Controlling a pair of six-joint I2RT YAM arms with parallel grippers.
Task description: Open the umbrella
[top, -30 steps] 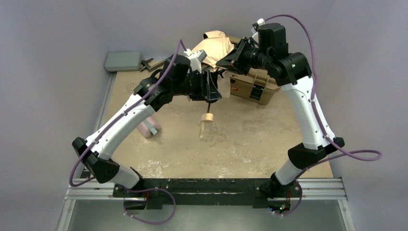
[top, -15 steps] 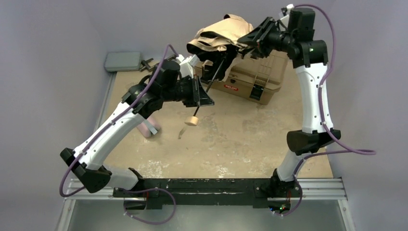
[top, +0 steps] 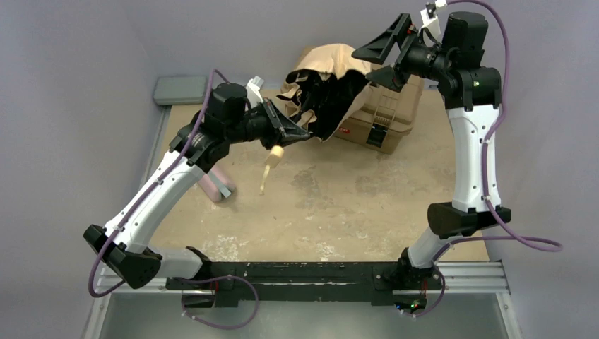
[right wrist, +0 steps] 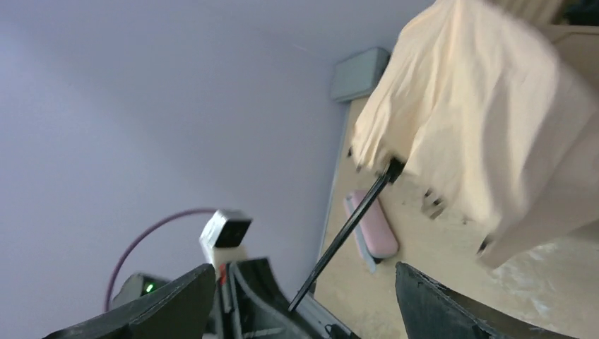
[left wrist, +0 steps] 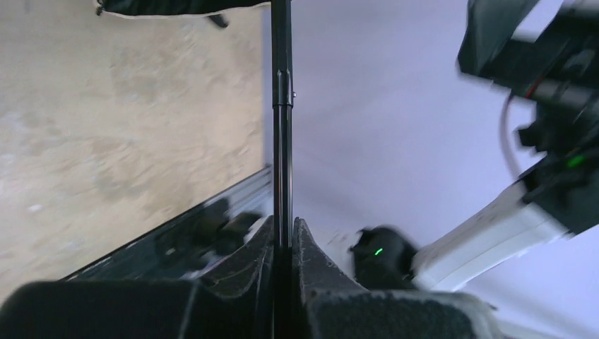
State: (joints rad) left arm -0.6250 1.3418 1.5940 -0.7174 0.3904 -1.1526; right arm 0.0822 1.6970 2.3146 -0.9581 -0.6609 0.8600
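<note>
Above the left end of the toolbox (top: 385, 116) | umbrella (top: 332, 67) hangs partly spread, beige canopy over the lid, shaft slanting left, cream knob (top: 276, 152) lowest | left gripper (top: 304, 134) clamped on the shaft | right gripper (top: 380, 59) above the toolbox, spread wide, holding nothing | toolbox lid down, contents unseen; red label unreadable.

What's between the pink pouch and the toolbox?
In the top view, the cream knob handle of the umbrella hangs between the pink pouch and the toolbox, its shaft clamped in the left gripper.
</note>
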